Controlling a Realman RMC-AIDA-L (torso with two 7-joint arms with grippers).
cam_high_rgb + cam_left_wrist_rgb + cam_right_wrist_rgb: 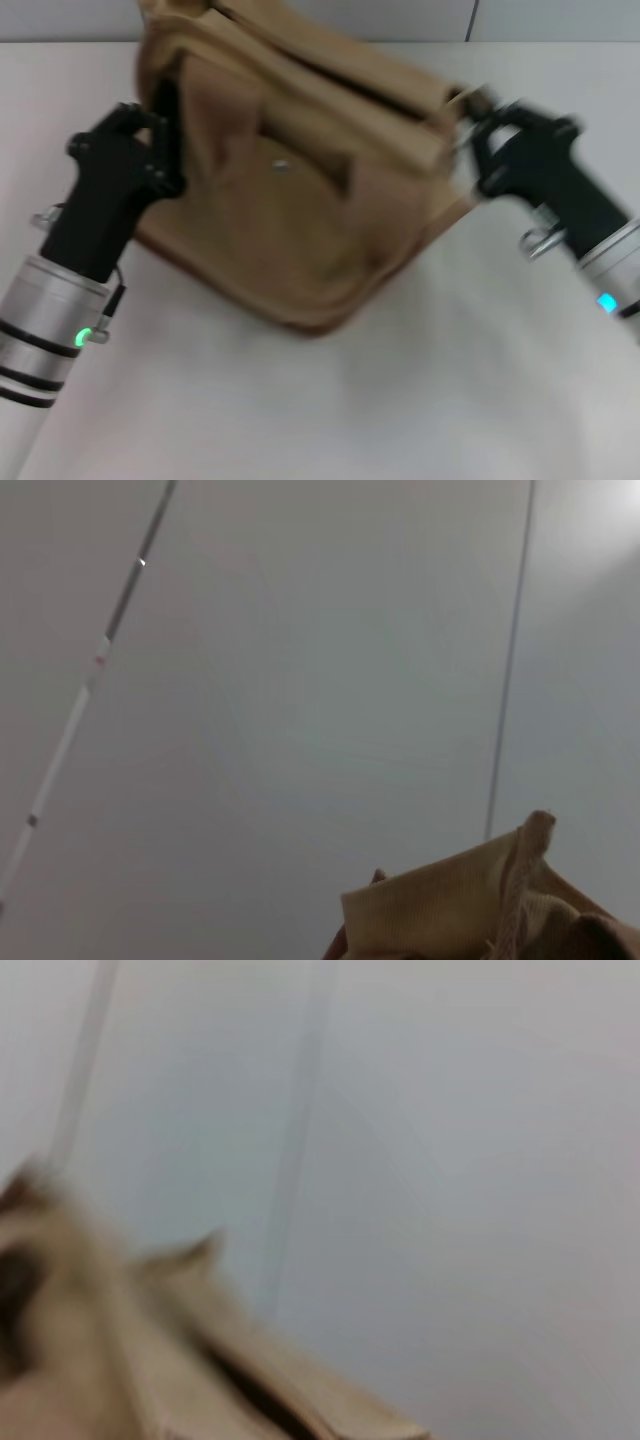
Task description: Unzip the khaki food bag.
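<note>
The khaki food bag [300, 200] lies tilted in the middle of the white table, with its silver snap button [280, 166] facing me. A dark gap [350, 85] runs along its top zipper line. My left gripper [160, 145] is shut on the bag's left end. A corner of the bag's fabric also shows in the left wrist view [450, 905]. My right gripper [470, 125] is at the bag's right top corner, right beside the zipper's end, and it is blurred. The bag fills the lower part of the right wrist view [120, 1360].
The white table [400, 400] stretches in front of the bag. A pale wall with seams [510, 660] stands behind it.
</note>
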